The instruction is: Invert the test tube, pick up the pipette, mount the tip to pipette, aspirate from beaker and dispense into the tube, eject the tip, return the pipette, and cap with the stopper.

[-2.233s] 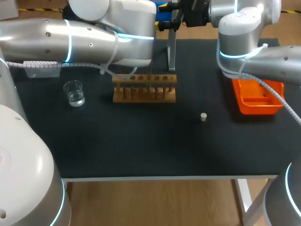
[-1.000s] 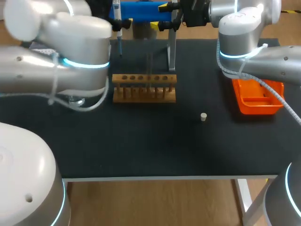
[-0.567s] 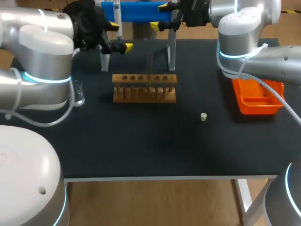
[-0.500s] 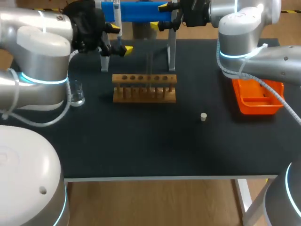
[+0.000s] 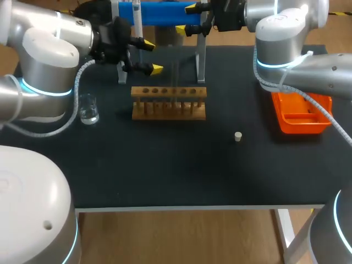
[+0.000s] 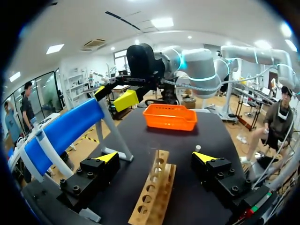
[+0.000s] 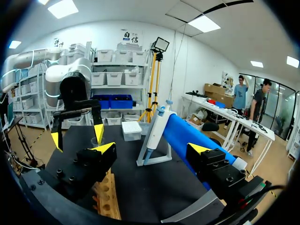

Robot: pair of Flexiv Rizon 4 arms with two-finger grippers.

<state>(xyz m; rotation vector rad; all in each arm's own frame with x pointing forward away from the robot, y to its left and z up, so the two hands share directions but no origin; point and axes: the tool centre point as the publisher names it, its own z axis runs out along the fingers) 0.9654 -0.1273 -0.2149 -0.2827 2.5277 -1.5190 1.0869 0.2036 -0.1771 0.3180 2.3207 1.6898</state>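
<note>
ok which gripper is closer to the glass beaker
Left. The left gripper is behind the rack, right of the beaker; the right gripper is farther, at the blue stand.

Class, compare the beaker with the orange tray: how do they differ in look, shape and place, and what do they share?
The beaker is clear glass; the tray is opaque orange. The beaker is round and small; the tray is rectangular and much larger. The beaker stands left of the rack, the tray to its right. Both sit upright on the black table, open on top.
</note>
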